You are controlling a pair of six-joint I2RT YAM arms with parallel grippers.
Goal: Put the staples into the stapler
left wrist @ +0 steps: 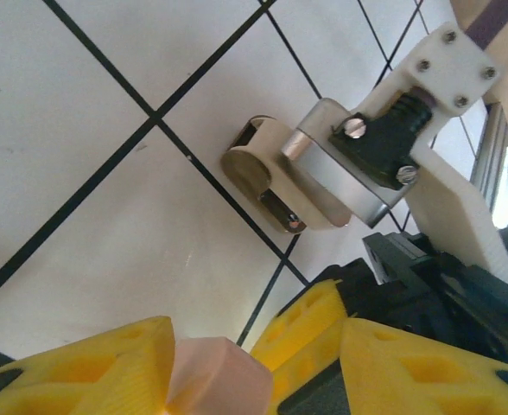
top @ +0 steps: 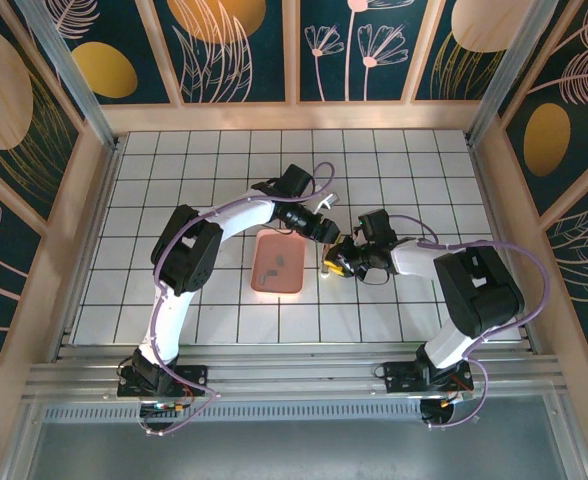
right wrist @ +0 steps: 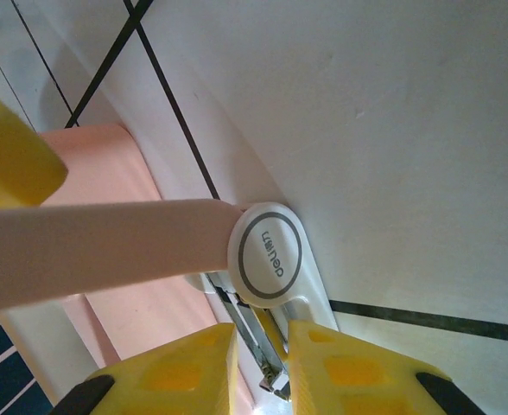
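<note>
The stapler (right wrist: 267, 255) is seen just right of the pink tray (top: 296, 284), near the middle of the white tiled worktop (top: 174, 190). Its metal rail is clenched between the yellow fingers of the right tool (right wrist: 263, 367). Its pink lid (right wrist: 107, 246) is raised off the rail, stretched towards the tray, and is flanked by the fingers of the left tool (left wrist: 211, 367). The lid is not actually gripped yet. The staples (top: 271, 268) are made out as small dark specks lying in the tray, apart from both tools.
</note>
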